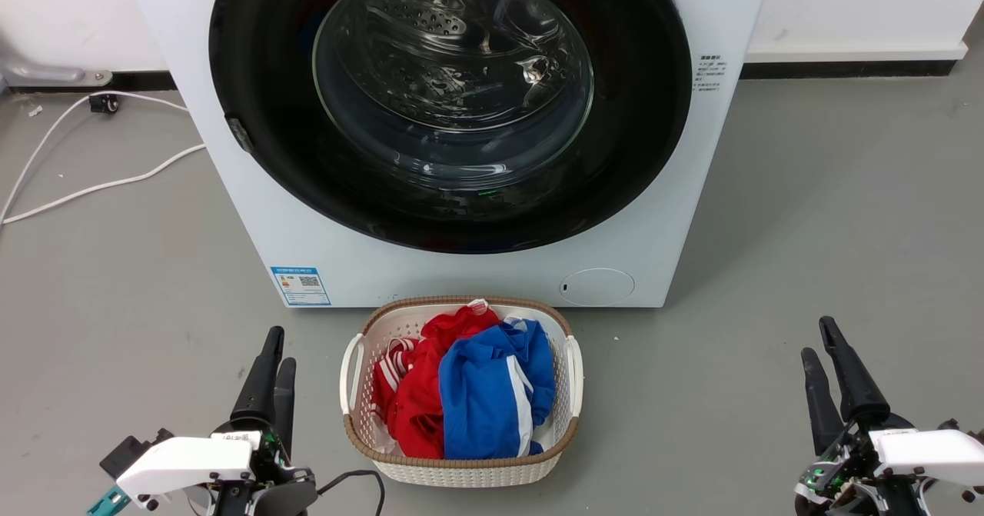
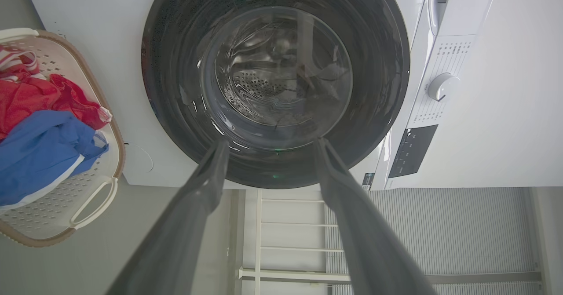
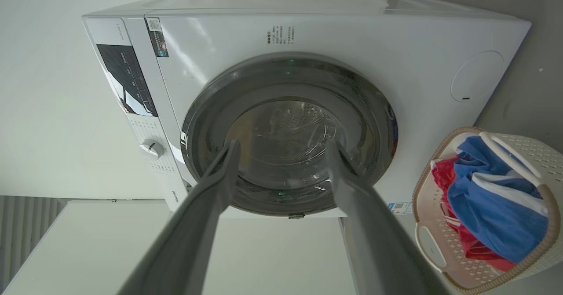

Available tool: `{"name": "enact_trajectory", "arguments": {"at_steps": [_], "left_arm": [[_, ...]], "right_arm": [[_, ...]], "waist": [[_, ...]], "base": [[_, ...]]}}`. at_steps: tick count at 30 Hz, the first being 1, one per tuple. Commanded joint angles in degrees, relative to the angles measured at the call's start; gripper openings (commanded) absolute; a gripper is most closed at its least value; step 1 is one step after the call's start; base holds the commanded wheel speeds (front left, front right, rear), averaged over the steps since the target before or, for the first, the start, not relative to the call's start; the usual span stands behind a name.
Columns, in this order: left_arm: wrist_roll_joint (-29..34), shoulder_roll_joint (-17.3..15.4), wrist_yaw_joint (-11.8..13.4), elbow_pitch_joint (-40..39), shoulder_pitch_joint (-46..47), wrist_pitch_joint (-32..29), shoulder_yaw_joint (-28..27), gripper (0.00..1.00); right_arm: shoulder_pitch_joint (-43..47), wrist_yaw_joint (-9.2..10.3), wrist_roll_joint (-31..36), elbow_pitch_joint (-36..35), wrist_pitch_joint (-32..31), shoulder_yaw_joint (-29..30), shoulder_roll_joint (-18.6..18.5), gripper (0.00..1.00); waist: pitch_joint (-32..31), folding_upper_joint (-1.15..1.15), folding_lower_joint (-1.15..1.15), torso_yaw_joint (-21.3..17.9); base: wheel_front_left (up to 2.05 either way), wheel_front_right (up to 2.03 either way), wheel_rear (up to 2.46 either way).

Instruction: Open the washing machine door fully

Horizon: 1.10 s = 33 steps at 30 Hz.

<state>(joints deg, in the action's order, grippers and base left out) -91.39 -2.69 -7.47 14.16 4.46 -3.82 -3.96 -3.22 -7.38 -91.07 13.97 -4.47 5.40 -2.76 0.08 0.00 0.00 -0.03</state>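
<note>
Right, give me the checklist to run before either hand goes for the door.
1. The door is shut against the machine, nothing opened yet: ok to start.
2. The left hand is open and empty: ok.
3. The right hand is open and empty: ok.
4. A grip point is in sight, the grey tab on the door's left rim: ok.
5. Which side the door hinges on: cannot tell.
6. The basket stands on the floor close before the machine, below the door; whether the swing clears it: cannot tell.
</note>
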Motion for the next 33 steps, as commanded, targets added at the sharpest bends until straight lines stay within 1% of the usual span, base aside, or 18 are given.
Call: {"name": "enact_trajectory", "arguments": {"at_steps": [1, 7, 11, 15, 19, 33], "left_arm": [[0.84, -0.18, -0.01, -1.50, 0.57, 0.58, 0.27, 1.00], [5.56, -0.19, -0.02, -3.22, 0.17, 2.16, 0.89, 1.00], [10.16, -0.19, -0.02, -4.30, 0.02, 3.16, 1.64, 1.00], [14.97, -0.20, -0.02, -5.02, -0.14, 4.12, 1.93, 1.00], [19.89, -0.20, -0.02, -5.28, -0.13, 5.01, 2.11, 1.00], [42.66, -1.60, 0.42, -6.37, 0.57, 7.92, 4.61, 1.00]], "right_arm": [[-0.55, -0.03, 0.55, -1.49, 0.57, -0.30, -0.33, 1.00], [-0.20, -0.04, 3.64, -2.52, 2.50, -1.09, -1.13, 1.00], [-0.08, -0.04, 7.99, -3.25, 3.69, -1.54, -1.89, 1.00], [-0.12, -0.05, 13.85, -4.16, 4.69, -1.68, -2.33, 1.00], [0.03, -0.06, 19.07, -5.11, 5.61, -1.26, -1.95, 1.00], [0.68, -0.07, 40.62, -8.08, 5.78, -0.82, -1.84, 1.00]], "waist": [[-0.02, 0.00, 0.00, 0.04], [-0.21, 0.00, 0.00, 0.26], [-0.35, 0.00, 0.00, 0.37], [-0.45, 0.00, 0.00, 0.41], [-0.55, 0.00, 0.00, 0.44], [-0.79, 0.00, 0.00, 0.47]], "base": [[0.00, 0.00, 0.00], [0.00, 0.00, 0.00], [0.00, 0.00, 0.00], [0.00, 0.00, 0.00], [0.00, 0.00, 0.00], [0.00, 0.00, 0.00]]}}
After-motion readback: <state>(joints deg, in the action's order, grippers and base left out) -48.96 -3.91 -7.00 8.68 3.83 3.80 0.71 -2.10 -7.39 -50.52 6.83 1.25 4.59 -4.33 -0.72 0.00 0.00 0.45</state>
